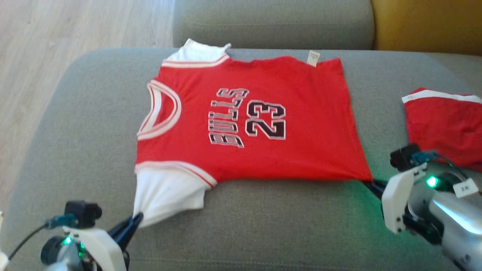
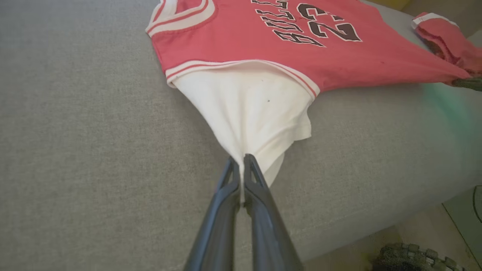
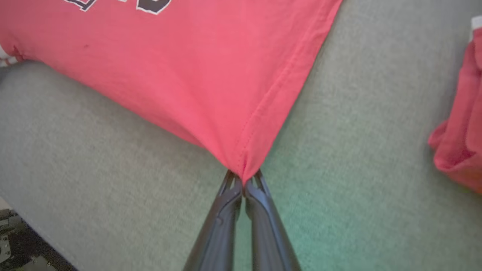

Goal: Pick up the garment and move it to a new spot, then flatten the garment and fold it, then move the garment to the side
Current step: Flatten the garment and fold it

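on a grey sofa cushion [image 1: 263, 226], a red jersey [image 1: 301, 150] lies spread face up, nearly flat. the left gripper [image 1: 137, 219] pinches its near white sleeve [image 1: 165, 195]; the right gripper [image 3: 244, 177] pinches the near hem corner [image 3: 244, 163]. flattening looks almost done; folding and moving aside remain

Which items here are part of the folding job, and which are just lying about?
In the job: red jersey, left gripper pinching its white sleeve, right gripper pinching its hem corner, grey sofa seat underneath.
Lying about: second red garment at right, yellow cushion.
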